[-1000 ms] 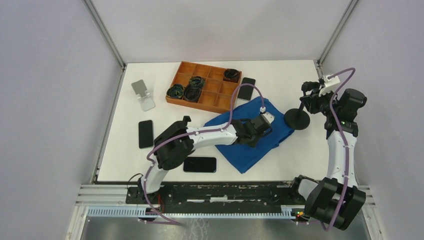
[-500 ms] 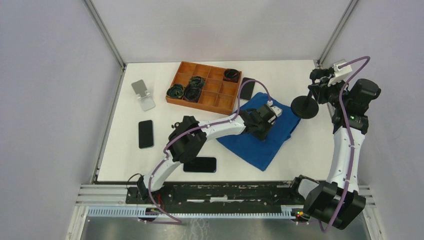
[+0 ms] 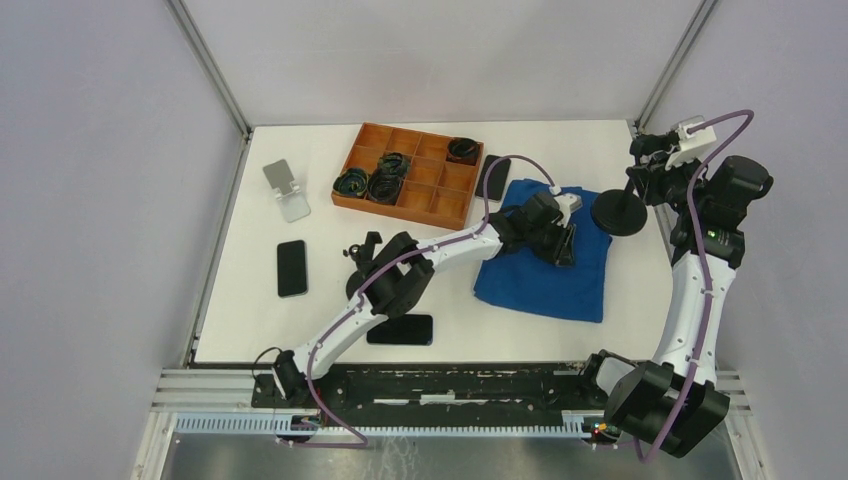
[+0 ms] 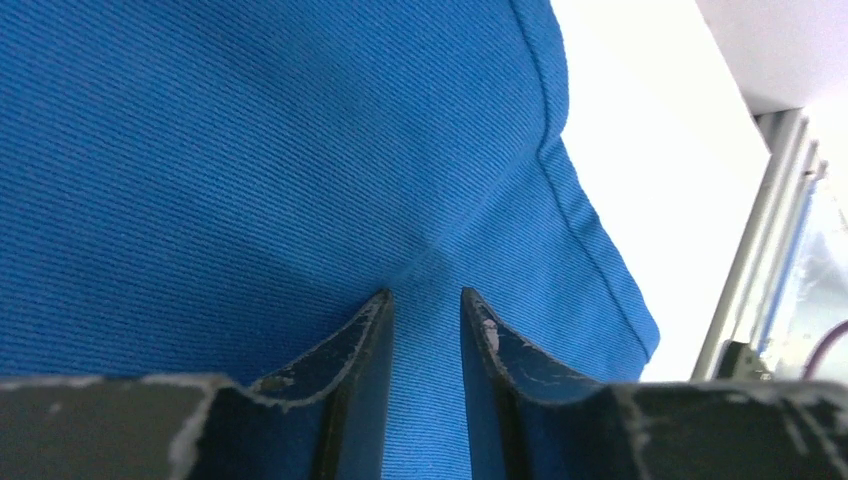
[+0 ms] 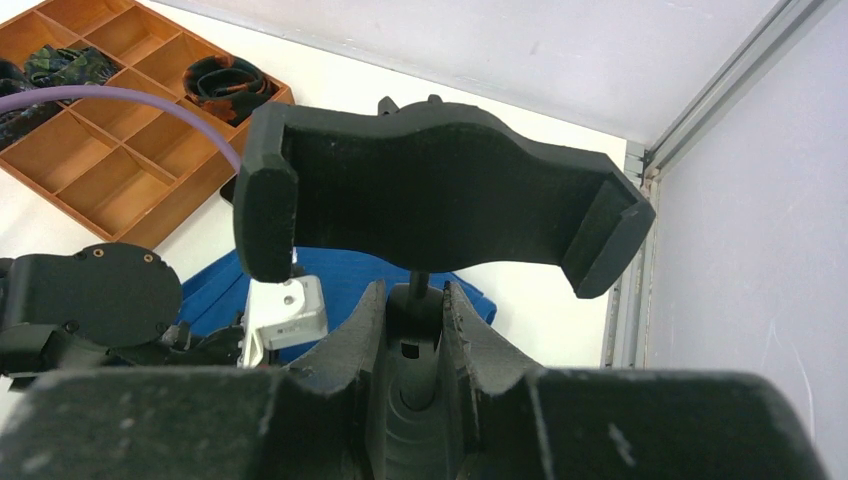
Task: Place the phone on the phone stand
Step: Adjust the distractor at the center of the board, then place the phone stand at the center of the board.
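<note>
Now the blue cloth (image 3: pixel 548 265) lies further right than a second ago, dragged there by the left gripper (image 4: pixel 425 296), whose jaws stand a narrow gap apart with their tips down on a crease in the fabric. The right gripper (image 5: pixel 413 292), clamped on the stem of the black phone stand (image 5: pixel 430 190), has carried it up toward the far right corner. The near phone (image 3: pixel 400 329) and the left phone (image 3: pixel 291 268) lie flat on the table (image 3: pixel 450 330).

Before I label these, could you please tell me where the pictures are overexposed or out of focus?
Left wrist: table beyond the blue cloth blown to white, weave sharp. Right wrist: phone stand sharp, right gripper blurred near the lens. Top external: evenly lit.
</note>
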You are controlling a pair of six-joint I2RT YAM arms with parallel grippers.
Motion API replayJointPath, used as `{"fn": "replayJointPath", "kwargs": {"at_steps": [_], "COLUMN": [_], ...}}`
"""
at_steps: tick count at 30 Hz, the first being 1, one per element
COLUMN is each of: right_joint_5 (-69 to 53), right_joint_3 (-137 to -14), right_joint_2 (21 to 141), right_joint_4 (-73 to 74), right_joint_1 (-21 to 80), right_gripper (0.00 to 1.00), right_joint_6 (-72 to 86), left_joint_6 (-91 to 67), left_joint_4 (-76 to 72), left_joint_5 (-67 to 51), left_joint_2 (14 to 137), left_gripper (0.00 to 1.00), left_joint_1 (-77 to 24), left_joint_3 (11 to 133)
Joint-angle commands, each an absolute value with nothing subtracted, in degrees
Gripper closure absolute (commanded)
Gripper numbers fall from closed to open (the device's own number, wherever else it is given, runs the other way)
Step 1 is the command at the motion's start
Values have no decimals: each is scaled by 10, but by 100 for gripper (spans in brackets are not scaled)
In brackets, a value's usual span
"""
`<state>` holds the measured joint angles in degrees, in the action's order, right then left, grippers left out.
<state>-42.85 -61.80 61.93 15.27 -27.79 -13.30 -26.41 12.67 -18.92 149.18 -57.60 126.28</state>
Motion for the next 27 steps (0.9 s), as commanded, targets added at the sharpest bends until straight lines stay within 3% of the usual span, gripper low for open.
{"fn": "replayJointPath", "kwargs": {"at_steps": [1,9,18,23,27], "right_joint_5": [-430,-458,-550,-551,-518], "right_joint_3": [-640,-609,-561,-516,-481], "right_joint_2": [612,603,586,577,578], "right_joint_4": [107,111,112,88,54], "right_joint_1": [-283,-284,-271,-191,-70], "right_gripper": [100,100,100,100,100], "right_joint_6": [-130,-138,-148,-140,-128], "left_joint_6": [-337,-287,-200,-161,-155], "left_joint_4": [17,-59,-64,-48,-30], "left_joint_5": [-224,-158,-27,37,79], "left_joint_2": [1468,1235,974,834,721], "left_gripper": [57,41,39,32,25], "left_joint_1": [-565,-554,-554,-554,-554], "left_joint_3": [1262,1026,771,675,615]}}
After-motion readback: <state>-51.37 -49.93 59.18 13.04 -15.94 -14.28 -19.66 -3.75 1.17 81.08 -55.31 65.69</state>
